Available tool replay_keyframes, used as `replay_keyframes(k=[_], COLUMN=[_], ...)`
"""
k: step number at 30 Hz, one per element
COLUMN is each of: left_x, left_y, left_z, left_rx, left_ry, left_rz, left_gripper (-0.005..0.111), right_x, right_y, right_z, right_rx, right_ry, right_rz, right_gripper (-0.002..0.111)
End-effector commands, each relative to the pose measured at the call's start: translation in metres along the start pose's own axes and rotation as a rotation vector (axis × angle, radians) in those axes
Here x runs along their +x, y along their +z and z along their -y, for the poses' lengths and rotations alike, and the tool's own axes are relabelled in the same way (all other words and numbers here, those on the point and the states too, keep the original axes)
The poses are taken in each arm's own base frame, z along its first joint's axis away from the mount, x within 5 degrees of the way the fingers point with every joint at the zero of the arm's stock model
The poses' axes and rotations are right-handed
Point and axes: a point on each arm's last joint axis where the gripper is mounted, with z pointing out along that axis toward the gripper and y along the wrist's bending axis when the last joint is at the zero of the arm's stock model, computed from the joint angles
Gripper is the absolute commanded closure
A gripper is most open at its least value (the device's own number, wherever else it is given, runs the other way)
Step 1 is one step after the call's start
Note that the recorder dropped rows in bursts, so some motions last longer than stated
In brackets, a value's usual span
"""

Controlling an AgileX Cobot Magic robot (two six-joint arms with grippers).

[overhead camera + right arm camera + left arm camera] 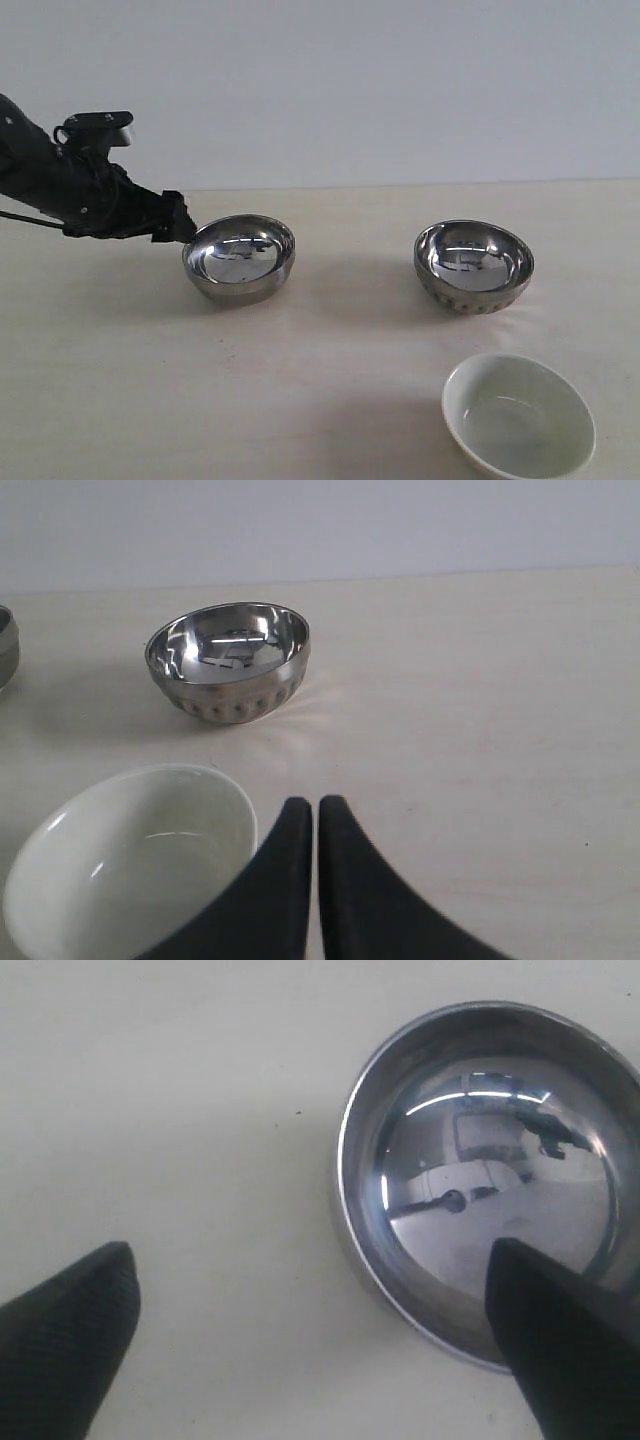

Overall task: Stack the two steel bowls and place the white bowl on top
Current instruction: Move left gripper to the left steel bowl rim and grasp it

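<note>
A: From where does the exterior view look?
B: From a little above the table (320, 400), across it to the pale wall (350, 90), at middle distance.
A: And the left wrist view?
B: It sits close over the smooth steel bowl (480, 1180) and looks almost straight down. The exterior view shares that bowl.
A: The right wrist view?
B: It is low and faces across the table. The white bowl (130, 870) is near and the dimpled steel bowl (228, 660) farther. The exterior view shows both too.

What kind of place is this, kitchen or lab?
Probably a robot test bench, not a kitchen: plain table, blank wall, a black robot arm, plus a smooth steel bowl, a dimpled steel bowl and a white bowl.
</note>
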Motion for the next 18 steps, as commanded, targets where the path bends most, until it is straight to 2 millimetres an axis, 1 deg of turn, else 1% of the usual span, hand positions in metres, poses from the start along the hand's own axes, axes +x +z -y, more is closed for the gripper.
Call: replay_keyframes(k=[1, 6, 10, 13, 15, 18], left_x=[0.005, 0.01, 0.014, 0.014, 0.013, 0.013], left_y=[0.024, 0.043, 0.06, 0.078, 0.084, 0.086], left_z=[0.012, 0.019, 0.017, 0.016, 0.015, 0.014], left_rx=[-0.004, -0.016, -0.024, -0.004, -0.004, -0.008], left_ry=[0.007, -0.025, -0.029, -0.079, -0.082, -0.082], left_rz=[0.012, 0.035, 0.023, 0.002, 0.0, 0.005], left_gripper=[0.02, 0.021, 0.023, 0.023, 0.023, 0.023], right_x=[0.0, 0.0, 0.0, 0.0, 0.0, 0.0], right_y=[0.0, 0.0, 0.0, 0.0, 0.0, 0.0], right_z=[0.0, 0.0, 0.0, 0.0, 0.0, 0.0], right_rx=[0.005, 0.005, 0.005, 0.005, 0.005, 0.005], right_ry=[-0.005, -0.005, -0.005, -0.005, -0.005, -0.005], right_rz=[0.008, 0.008, 0.008, 0.008, 0.008, 0.008], right_gripper=[0.108, 0.108, 0.108, 0.108, 0.108, 0.108])
